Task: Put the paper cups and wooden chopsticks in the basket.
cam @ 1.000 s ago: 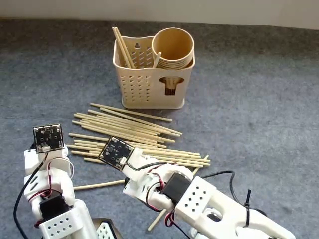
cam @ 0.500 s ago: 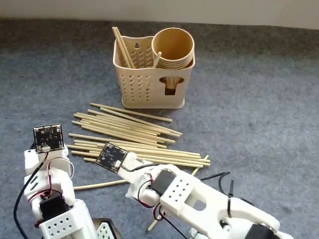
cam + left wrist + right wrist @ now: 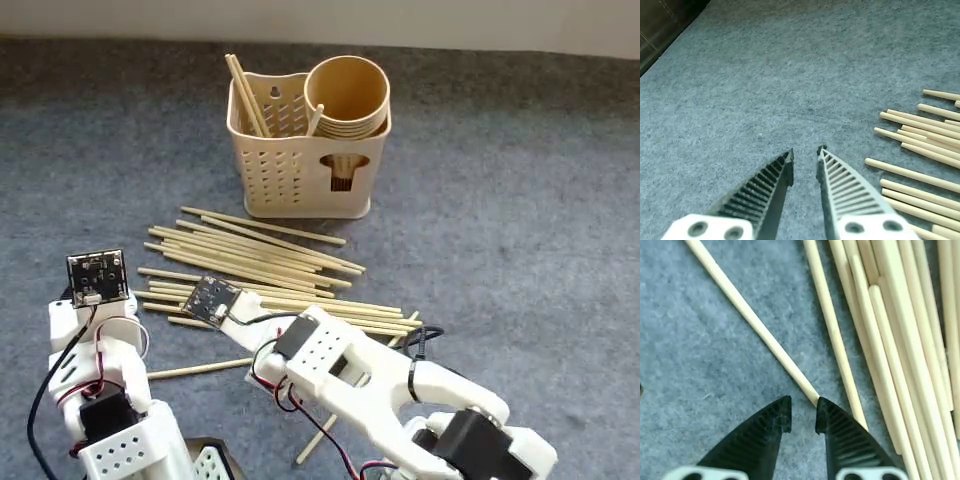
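Chopsticks (image 3: 260, 265) lie mostly in a loose pile on the grey carpet (image 3: 520, 200) in front of the basket (image 3: 290, 175), w/ a few more standing inside it beside the stacked paper cups (image 3: 347, 95). Right gripper (image 3: 802, 412) sits low at the pile's edge, jaws a narrow gap apart & empty, w/ one stray stick (image 3: 755, 323) ending right at a jaw tip. Left gripper (image 3: 805, 152) hangs over bare carpet near the stick ends, jaws slightly apart, holding nothing.
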Controlling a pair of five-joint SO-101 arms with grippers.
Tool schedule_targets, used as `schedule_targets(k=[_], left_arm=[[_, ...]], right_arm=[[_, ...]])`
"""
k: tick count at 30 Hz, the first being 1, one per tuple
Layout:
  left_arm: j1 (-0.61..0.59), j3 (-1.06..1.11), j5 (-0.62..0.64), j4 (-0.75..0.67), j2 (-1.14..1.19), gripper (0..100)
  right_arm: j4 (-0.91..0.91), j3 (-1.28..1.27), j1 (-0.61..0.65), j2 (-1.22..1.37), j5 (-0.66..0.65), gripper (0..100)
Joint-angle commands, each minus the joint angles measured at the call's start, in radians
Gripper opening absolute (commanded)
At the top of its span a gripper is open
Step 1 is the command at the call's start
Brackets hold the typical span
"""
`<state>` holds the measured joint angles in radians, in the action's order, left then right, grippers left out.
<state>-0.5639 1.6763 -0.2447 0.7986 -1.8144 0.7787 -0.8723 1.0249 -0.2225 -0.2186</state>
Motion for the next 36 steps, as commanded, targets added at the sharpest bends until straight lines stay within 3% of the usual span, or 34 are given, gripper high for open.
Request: schedule_targets(k=[1,17,21,23,36], left_arm=[[0.025,0.018,0.009,-0.023,-0.002,10],[0.025,0.018,0.009,-0.023,-0.002,10],[0.025,0.018,0.008,-0.023,-0.002,10],[0.025,0.018,0.008,-0.023,-0.002,10],[0.025,0.018,0.006,-0.023,-0.002,10]], right_arm=[[-0.012,0.071,-0.012,0.067,-0.012,10.3],[-0.015,0.082,-0.021,0.082,-0.014,9.6],[0.001,0.079,-0.025,0.079,-0.08,0.3],[0.071,0.081,-0.025,0.071,-0.141,0.8],[0.334,0.09,-0.025,0.048,-0.153,0.6]])
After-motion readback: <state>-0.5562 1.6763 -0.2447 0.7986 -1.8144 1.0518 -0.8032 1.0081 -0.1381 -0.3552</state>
